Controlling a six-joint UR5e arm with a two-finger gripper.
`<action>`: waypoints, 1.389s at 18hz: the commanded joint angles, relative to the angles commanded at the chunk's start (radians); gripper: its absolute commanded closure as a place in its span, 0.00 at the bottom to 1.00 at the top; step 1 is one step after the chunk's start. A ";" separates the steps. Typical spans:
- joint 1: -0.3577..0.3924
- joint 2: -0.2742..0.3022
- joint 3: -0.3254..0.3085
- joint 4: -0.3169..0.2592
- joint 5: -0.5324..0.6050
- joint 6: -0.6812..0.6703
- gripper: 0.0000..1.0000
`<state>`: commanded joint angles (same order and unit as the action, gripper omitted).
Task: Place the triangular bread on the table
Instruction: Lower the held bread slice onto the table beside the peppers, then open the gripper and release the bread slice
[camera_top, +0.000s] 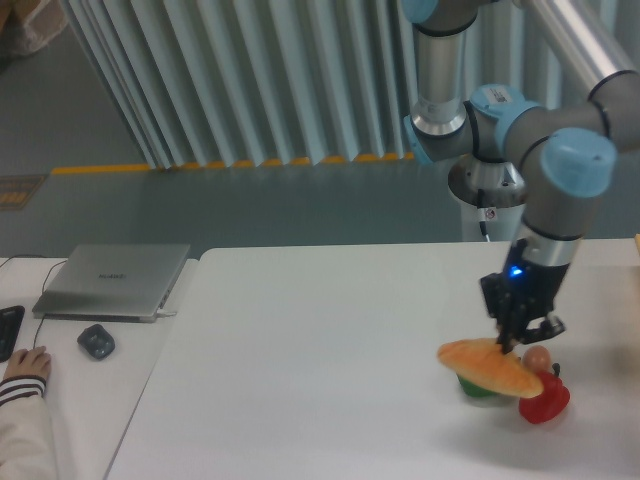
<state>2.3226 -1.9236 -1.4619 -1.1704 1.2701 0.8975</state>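
**A:** What does the fixed camera show?

**B:** A robot arm reaches down from the upper right over a large white surface (330, 350). Its claw (515, 340) pinches the triangular bread (488, 365) at the bread's upper edge. The bread is golden-orange and wedge-shaped, tilted with its right end lower, and appears to be held in the air.

**A:** Where is the bread in relation to other things?

**B:** It hangs in front of a green bell pepper (480, 390), hiding most of it. A red bell pepper (545, 400) sits just to the right, partly under the bread's lower end. A small orange-tan ball (540, 358) shows between the claw and the red pepper. Whether the bread touches either pepper cannot be told from this angle.

**A:** Are there any containers?

**B:** No bowl, box or tray is visible; the vegetables lie directly on the surface.

**A:** And on the left?

**B:** A lower white desk (130, 380) carries a closed grey laptop (112, 280) and a dark mouse (96, 342). A person's hand (25, 362) in a striped cuff rests at the left edge.
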 joint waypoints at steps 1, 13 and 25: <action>-0.015 -0.003 -0.002 0.000 0.003 -0.015 0.90; -0.081 -0.084 -0.005 0.110 0.331 -0.043 0.90; -0.066 -0.126 0.002 0.163 0.341 -0.084 0.84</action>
<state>2.2565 -2.0494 -1.4603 -1.0078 1.6107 0.8131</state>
